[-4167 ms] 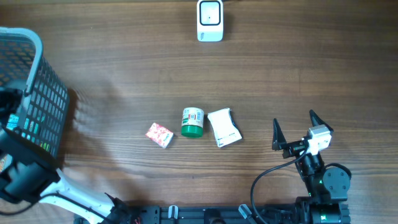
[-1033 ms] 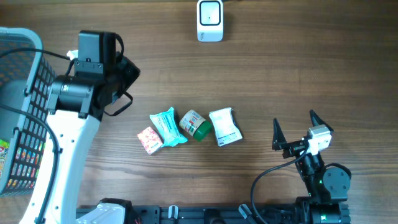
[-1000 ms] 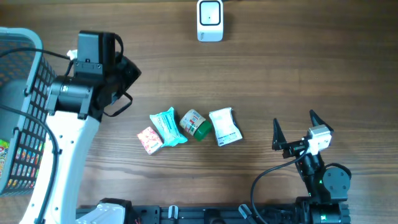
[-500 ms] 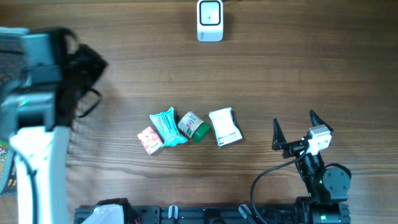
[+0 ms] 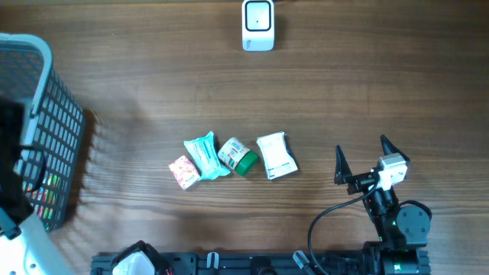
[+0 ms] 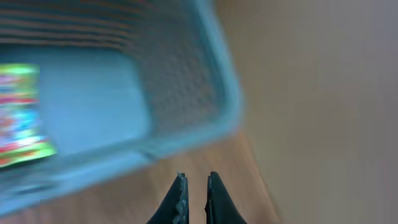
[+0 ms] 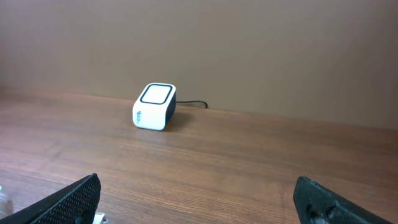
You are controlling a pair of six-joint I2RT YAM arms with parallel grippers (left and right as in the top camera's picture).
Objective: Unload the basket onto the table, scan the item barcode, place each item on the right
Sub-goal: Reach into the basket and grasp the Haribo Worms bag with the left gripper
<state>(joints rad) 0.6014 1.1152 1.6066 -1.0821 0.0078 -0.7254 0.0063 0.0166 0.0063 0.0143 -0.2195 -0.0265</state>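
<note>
Looks like the fetching step, with no barcode yet brought to the scanner (image 5: pixel 258 25). Four items in a row mid-table, well apart from the scanner and from both arms: pink packet (image 5: pixel 182 172), teal pouch (image 5: pixel 205 156) touching it, jar (image 5: pixel 238 156) with a green lid, seemingly tipped over, just beside, and white packet (image 5: pixel 276 156) at the right end. No telling the one meant for scanning. Over at the table's left edge, the left gripper (image 6: pixel 194 186) pinched shut on nothing, hanging above the rim of the basket (image 6: pixel 124 93). Near the front right corner, the right gripper (image 5: pixel 361 153) spread wide and empty. Next move, at a guess: opening over one item, closing on it, lifting, then turning its barcode towards the scanner's window. Calls for a sure hold on soft packaging and care not to knock the close-set neighbours. Overhead view: gives the whole layout, row and scanner together, but only the dark wrist and white forearm of the left arm (image 5: pixel 11 153) and nothing of its fingers. Left wrist view, blurred: gives the shut fingers, the basket wall and a colourful packet (image 6: pixel 22 115) lying inside, none of the row. Right wrist view: gives the scanner side-on, its cable (image 7: pixel 193 104) trailing behind, and two open fingertips at the bottom corners.
</note>
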